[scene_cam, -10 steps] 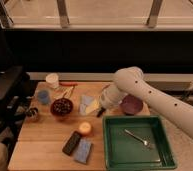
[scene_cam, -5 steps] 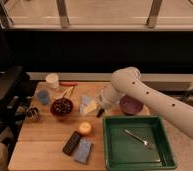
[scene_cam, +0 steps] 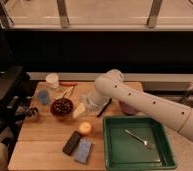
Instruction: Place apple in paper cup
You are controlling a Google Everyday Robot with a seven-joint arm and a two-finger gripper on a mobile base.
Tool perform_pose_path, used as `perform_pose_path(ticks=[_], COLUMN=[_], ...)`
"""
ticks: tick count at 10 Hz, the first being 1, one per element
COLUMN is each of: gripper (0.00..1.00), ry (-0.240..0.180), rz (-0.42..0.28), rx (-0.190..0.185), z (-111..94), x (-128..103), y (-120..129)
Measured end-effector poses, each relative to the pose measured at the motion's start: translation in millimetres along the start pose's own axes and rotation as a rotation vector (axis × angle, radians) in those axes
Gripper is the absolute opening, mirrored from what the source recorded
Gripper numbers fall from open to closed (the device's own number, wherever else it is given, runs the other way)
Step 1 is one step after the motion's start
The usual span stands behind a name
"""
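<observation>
wooden surface [scene_cam: 45,137]: the mid-surface pincer [scene_cam: 88,103] (grip state: cannot tell) should drop squarely over the small glossy yellow-orange apple [scene_cam: 85,128] toward the front edge.

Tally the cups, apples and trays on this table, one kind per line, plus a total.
Cups: 2, the paper cup and the light blue cup
Apples: 1, the apple
Trays: 1, the green tray
Total: 4
The gripper is just right of the dark red bowl.

Your arm [scene_cam: 155,107], thick white tube, smooth shell, rounded bulge at the joint, small dark dots along its side, your gripper [scene_cam: 89,103] pale greyish at its tip, over the counter [scene_cam: 45,132].
</observation>
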Motion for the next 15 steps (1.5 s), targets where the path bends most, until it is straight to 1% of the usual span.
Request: perform_pose_path(ticks=[2,4,7,8,11,12,14,15], gripper=[0.78,0.78,0.78,0.78,0.77,0.75,0.54,0.46], ry=[-0.032,-0.059,-0.098,-0.11,-0.17,-0.187,-0.217,-0.223], rz=[0.027,0.072,0.102,0.11,0.136,0.144,0.154,0.154], rx=[-0.004,-0.028,-0.054,-0.056,-0.048,-0.046,-0.029,-0.027], z=[19.9,40.4,59.2,63.0,83.1,87.6,95.4,96.0], x=[-0.7,-3.2,-6.9,-8.9,-23.6,-29.5,-38.9,-40.6], y=[8.0,20.9,28.2,29.9,29.4,30.3,28.9,28.1])
